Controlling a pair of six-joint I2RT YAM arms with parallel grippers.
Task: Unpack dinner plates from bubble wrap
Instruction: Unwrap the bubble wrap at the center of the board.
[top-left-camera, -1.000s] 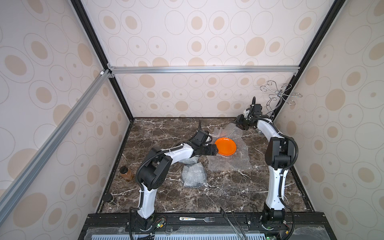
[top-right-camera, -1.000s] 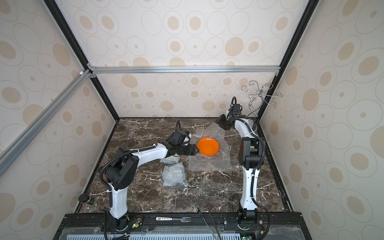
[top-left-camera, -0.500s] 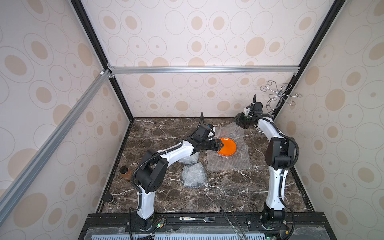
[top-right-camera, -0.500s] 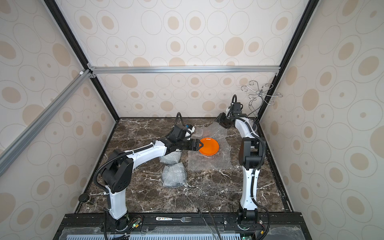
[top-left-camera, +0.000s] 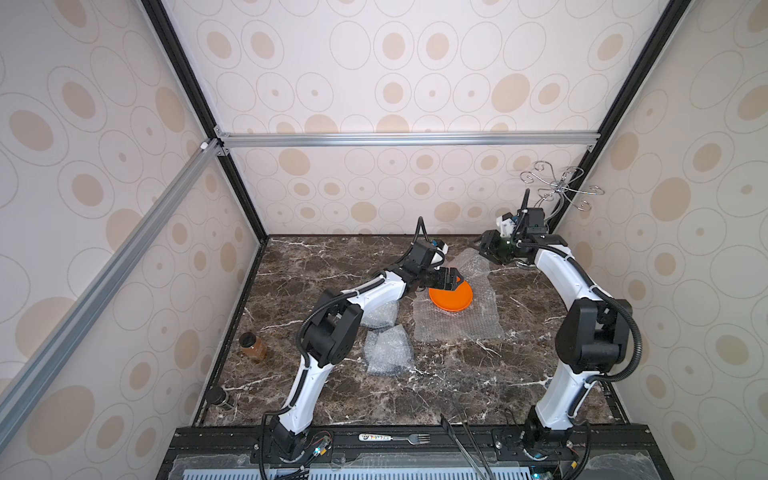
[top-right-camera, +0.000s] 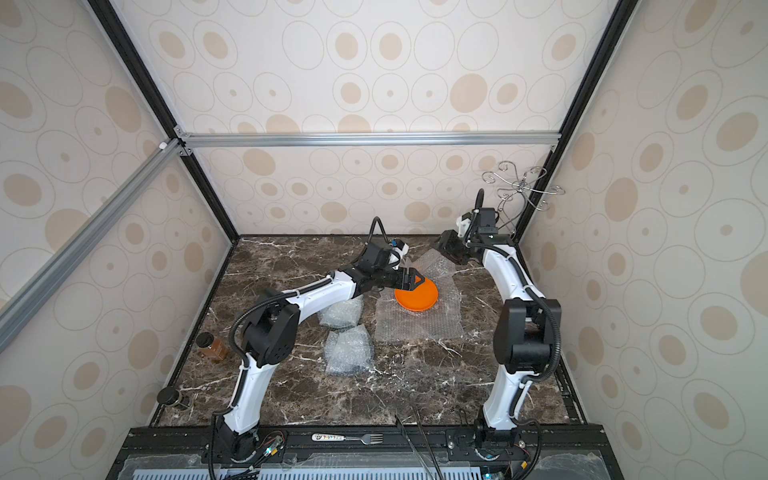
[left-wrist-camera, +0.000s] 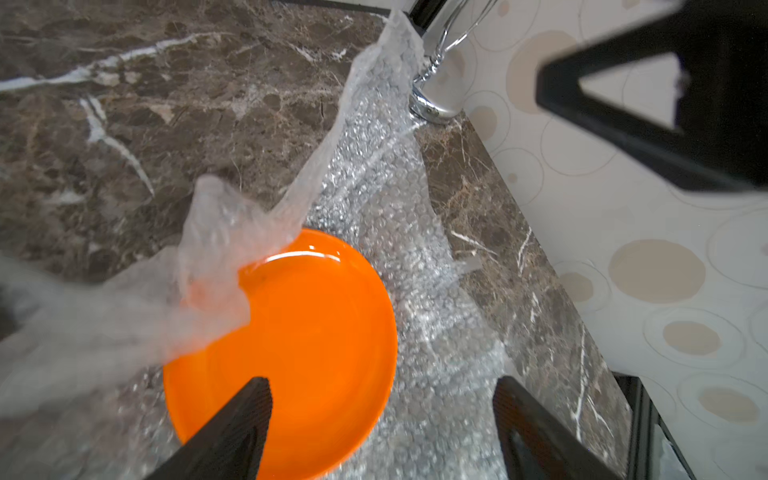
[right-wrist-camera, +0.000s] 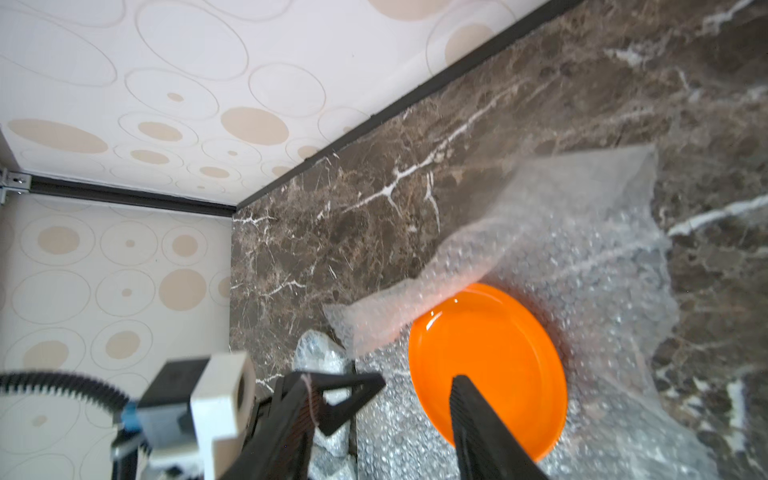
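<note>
While the orange plate (top-left-camera: 453, 299) lies partly covered on bubble wrap (top-left-camera: 457, 328), two bundles (top-left-camera: 388, 349) await unwrapping; left fingers (left-wrist-camera: 249, 411) gape empty, right fingers (right-wrist-camera: 473, 411) unclear.

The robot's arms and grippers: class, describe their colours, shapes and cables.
The left arm and right arm have glossy white link shells between bulky black joint housings, with black corrugated cables looping alongside. The left gripper and right gripper are black, with hollow triangular finger frames.
</note>
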